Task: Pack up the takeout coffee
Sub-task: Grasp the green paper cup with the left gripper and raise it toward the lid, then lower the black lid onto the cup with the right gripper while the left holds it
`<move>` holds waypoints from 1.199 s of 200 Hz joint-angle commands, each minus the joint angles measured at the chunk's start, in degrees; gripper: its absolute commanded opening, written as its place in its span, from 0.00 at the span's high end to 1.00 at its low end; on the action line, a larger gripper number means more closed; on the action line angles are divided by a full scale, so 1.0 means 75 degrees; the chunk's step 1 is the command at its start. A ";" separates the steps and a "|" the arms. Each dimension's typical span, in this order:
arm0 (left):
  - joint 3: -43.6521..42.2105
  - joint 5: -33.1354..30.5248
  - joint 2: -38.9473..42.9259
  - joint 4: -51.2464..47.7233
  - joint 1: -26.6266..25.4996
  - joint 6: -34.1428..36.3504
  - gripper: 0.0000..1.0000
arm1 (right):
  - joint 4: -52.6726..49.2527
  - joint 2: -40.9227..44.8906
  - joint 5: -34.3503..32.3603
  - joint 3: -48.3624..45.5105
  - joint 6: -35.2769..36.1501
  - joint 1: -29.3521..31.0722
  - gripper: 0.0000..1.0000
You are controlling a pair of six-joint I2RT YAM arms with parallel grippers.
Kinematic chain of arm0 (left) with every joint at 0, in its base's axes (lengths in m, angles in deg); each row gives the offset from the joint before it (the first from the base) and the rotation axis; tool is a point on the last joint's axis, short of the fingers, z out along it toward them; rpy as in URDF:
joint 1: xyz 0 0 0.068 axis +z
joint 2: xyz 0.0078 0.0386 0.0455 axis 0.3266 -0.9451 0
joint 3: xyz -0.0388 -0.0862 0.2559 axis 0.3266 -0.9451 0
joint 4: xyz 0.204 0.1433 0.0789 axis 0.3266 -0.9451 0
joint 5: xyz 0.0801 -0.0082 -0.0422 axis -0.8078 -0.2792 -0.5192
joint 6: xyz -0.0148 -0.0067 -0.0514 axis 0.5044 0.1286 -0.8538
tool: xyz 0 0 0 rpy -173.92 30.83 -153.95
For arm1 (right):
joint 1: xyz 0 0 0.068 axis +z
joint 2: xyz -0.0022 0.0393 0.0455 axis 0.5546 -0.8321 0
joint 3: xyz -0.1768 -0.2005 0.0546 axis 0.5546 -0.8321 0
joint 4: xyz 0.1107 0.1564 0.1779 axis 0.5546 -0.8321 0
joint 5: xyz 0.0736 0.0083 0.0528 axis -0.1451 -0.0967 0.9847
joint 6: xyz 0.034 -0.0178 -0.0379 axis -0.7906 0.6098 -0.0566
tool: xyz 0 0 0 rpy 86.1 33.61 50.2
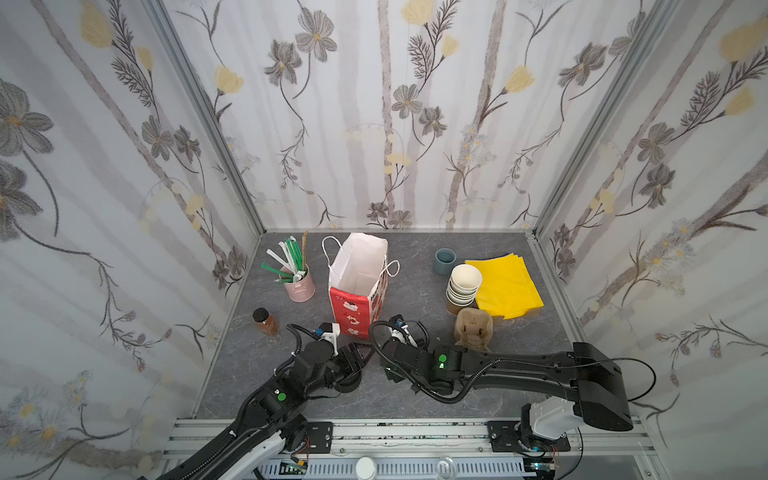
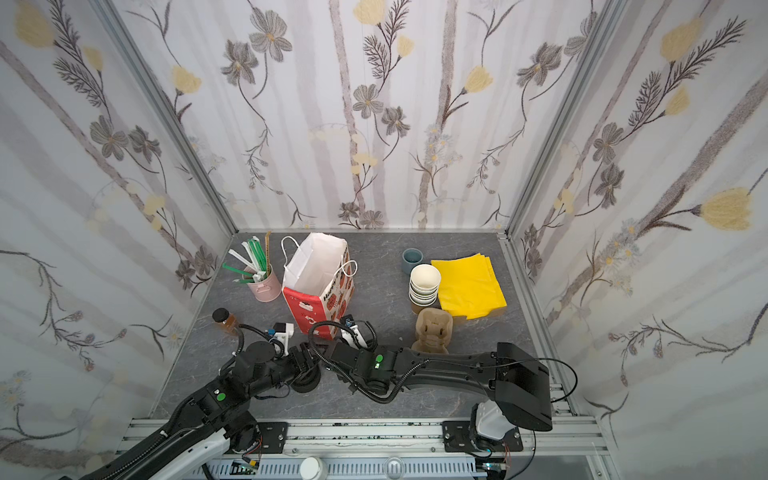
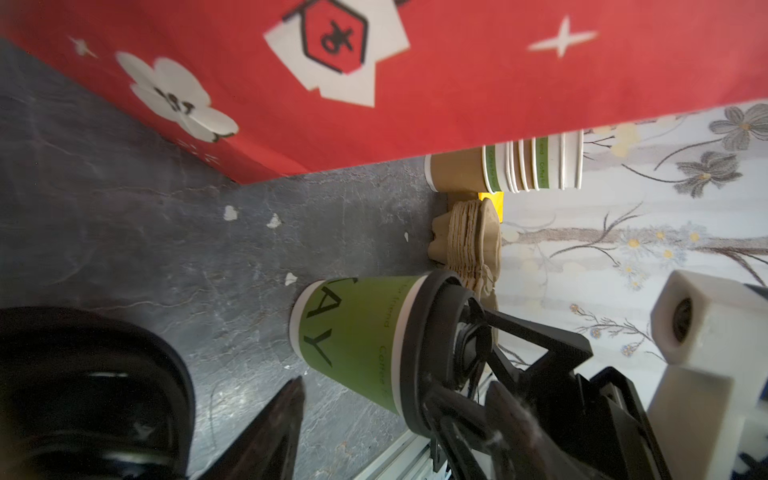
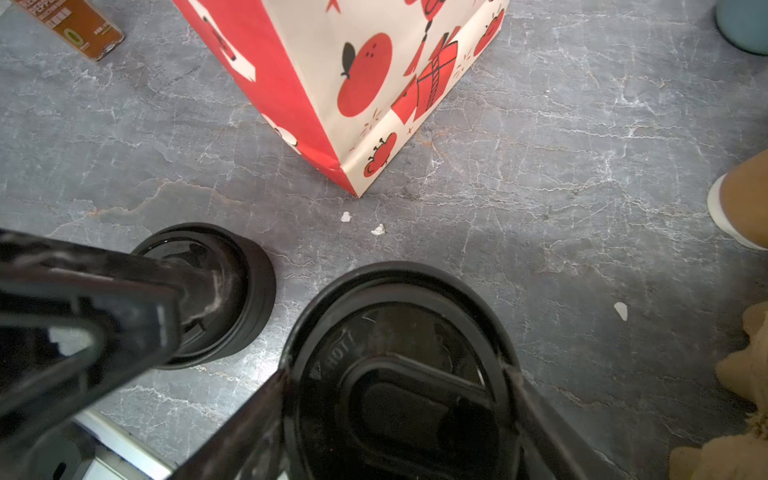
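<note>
A coffee cup (image 3: 353, 336) with a black lid is near the middle of the worktop's (image 1: 419, 291) front edge, in front of an open red-and-white bag (image 1: 356, 305). The right gripper (image 4: 395, 372) is above it, fingers pressed on opposite sides of the lid's rim, grasping it. Whether the cup's base touches the worktop cannot be told. Just beside it, the left gripper (image 1: 360, 356) hangs over a lid stack (image 4: 249, 299), fingers spread, empty.
</note>
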 commanded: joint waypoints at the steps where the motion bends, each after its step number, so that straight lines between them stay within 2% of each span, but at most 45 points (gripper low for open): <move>1: -0.0236 0.0054 -0.0015 0.1526 -0.0116 -0.0453 0.29 | 0.0115 0.0061 0.1019 -0.0212 0.0429 0.0014 0.24; 59: -0.0714 0.0544 -0.0644 0.2425 -0.0304 -0.0401 0.30 | 0.0343 0.0150 0.1333 -0.0380 0.1435 0.0005 0.24; 133: -0.0771 0.0694 -0.1190 0.2702 -0.0315 -0.0099 0.32 | 0.0448 0.0108 0.1537 -0.0422 0.1493 -0.0018 0.24; 207: -0.0663 0.0921 -0.2128 0.2745 -0.0318 0.0272 0.47 | 0.0495 0.0157 0.1477 -0.0361 0.1549 -0.0027 0.23; 240: -0.0587 0.0971 -0.2416 0.2328 -0.0331 0.0419 0.51 | 0.0474 0.0428 0.1421 -0.0222 0.1669 -0.0031 0.19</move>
